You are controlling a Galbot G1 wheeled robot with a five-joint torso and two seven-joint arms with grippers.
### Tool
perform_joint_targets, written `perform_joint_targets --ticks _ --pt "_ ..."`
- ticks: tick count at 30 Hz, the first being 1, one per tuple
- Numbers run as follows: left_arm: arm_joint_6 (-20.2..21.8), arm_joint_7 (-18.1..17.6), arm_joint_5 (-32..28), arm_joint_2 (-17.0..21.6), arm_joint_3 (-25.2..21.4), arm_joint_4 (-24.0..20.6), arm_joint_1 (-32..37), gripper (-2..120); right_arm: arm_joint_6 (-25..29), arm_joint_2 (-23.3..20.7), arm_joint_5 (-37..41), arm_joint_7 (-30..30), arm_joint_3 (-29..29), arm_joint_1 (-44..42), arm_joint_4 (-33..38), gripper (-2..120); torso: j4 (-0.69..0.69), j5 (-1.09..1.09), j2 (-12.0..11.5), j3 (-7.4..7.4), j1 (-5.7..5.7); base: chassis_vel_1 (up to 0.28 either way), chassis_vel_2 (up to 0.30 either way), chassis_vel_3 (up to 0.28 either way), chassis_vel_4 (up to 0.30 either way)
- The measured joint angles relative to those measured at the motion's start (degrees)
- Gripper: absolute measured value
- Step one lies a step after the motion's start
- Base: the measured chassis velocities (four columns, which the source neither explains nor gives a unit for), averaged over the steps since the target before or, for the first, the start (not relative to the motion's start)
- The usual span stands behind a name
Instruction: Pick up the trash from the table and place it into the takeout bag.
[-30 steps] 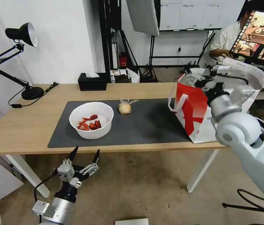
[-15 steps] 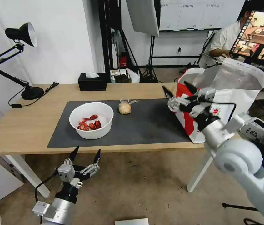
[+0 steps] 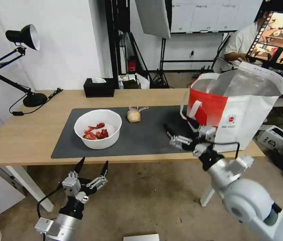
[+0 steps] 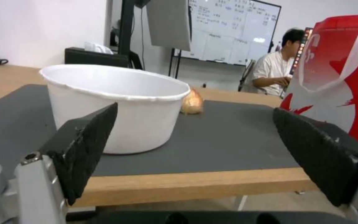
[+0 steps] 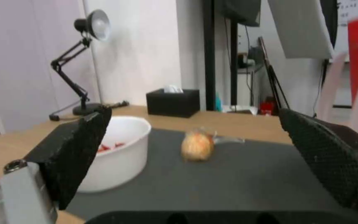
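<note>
Hovering well above the near right part of the dark grey rectangular mat [image 3: 154, 130], the right pincer [image 3: 178, 134] stands wide and empty, just beside the large white-and-red insulated takeout bag [image 3: 238, 110] that sits upright at the right end of the long light-wood desk [image 3: 24, 137], foil mouth open.

Two pieces of trash lie on the mat. The beige ball in clear wrap [image 3: 134, 115] rests toward the mat's far edge, between the bag and the white round bowl of red crayfish shells [image 3: 97, 128]; the bowl sits on the mat's left part. In the right wrist view the ball [image 5: 197, 145] lies almost straight ahead between the spread fingers [image 5: 77, 146], with open mat between — the bowl [image 5: 119, 149] is off to one side and nearer. The ball is roundish, so it offers no long axis to line up with; the twisted tail of its wrap points toward the bag.

The left pincer [image 3: 91, 170] hangs in front of the desk's front edge, also wide and empty, looking at the bowl's wall [image 4: 117, 109] just past that edge.

So the right arm seems the better placed for the ball — it is nearer to both ball and bag — while the left is nearer the bowl.
</note>
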Motion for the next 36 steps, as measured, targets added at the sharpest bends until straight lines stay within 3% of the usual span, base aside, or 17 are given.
perform_joint_targets --ticks 6,18,25,36 --pt "-0.2 1.0 0.7 -0.5 0.4 1.4 0.3 100 7.7 4.0 -9.1 -2.2 0.2 -8.4 -4.4 100 0.0 0.01 0.0 0.0 0.0 0.0 0.0 0.0 0.0" --pt "-1.6 1.7 1.8 -1.4 0.5 3.3 1.0 100 16.5 12.7 -19.5 -2.3 -0.8 -16.7 -12.9 100 0.0 0.0 0.0 0.0 0.0 0.0 0.0 0.0 0.0" --pt "-2.1 1.8 2.1 -1.3 0.4 3.9 1.1 100 17.9 15.2 -22.2 -1.2 -1.2 -17.8 -14.6 100 0.0 0.0 0.0 0.0 0.0 0.0 0.0 0.0 0.0" --pt "-2.1 2.0 2.3 -1.4 0.6 4.1 1.2 100 16.4 15.7 -24.3 1.7 -1.1 -18.5 -14.4 100 0.0 0.0 0.0 0.0 0.0 0.0 0.0 0.0 0.0"
